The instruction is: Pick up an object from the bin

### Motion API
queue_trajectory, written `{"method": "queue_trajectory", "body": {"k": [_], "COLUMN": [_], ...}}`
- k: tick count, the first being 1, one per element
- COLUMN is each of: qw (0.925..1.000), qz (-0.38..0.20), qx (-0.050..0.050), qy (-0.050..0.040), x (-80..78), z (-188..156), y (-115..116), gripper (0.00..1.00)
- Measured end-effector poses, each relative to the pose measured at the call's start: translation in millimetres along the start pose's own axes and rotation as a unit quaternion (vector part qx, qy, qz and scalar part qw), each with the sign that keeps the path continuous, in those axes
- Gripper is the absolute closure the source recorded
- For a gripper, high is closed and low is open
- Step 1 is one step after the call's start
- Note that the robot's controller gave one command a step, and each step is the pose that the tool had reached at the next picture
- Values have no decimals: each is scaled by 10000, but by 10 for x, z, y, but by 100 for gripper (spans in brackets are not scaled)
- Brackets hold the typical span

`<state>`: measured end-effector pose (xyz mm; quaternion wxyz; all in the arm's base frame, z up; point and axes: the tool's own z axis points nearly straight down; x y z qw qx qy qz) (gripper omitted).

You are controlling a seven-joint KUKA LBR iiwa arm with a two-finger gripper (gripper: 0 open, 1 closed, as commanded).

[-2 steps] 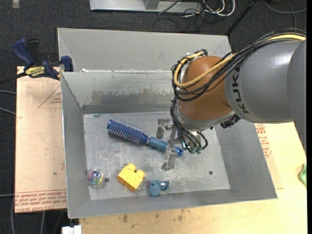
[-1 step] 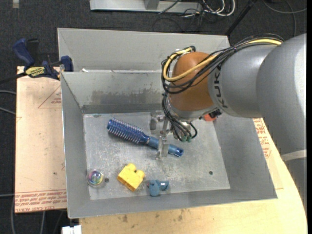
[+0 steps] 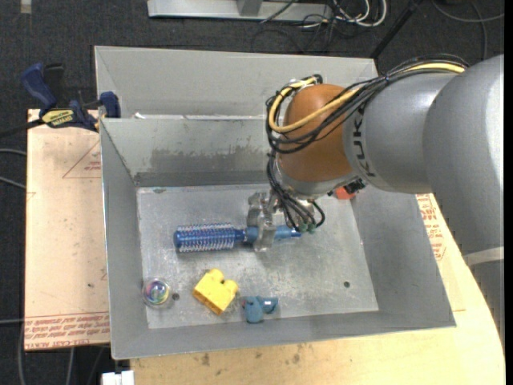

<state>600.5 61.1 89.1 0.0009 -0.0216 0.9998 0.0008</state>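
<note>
Camera view: the gripper point(image 3: 262, 233) is seen low at the handle end of the blue hairbrush point(image 3: 210, 237) lying mid-floor in the bin point(image 3: 353, 255), its grip width cannot be told, and nothing has been lifted yet.

The robot's thick arm point(image 3: 433, 127) wears smooth, rounded silver-grey casing with a soft sheen, with KUKA lettering point(image 3: 362, 147) printed dark along the band nearest its wrist. A glossy orange-brown cover point(image 3: 317, 135), domed like a ball, caps the wrist. Yellow, black and white cables point(image 3: 280, 115) loop across the dome's top and side. A small red-orange tab point(image 3: 346, 189) juts at the cover's lower edge. Below, thin dark wires point(image 3: 309, 213) coil above a compact pincer point(image 3: 262, 229) of dull grey metal.
</note>
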Motion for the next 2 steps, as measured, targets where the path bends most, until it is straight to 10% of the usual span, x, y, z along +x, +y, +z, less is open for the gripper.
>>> {"method": "queue_trajectory", "body": {"k": [1,2], "qw": [10000,10000], "qz": [47,-32], "qx": [-5,1], "qy": [-22,-43], "x": [394,299], "z": [-859,-1764], "y": [220,274], "gripper": [100,100]}}
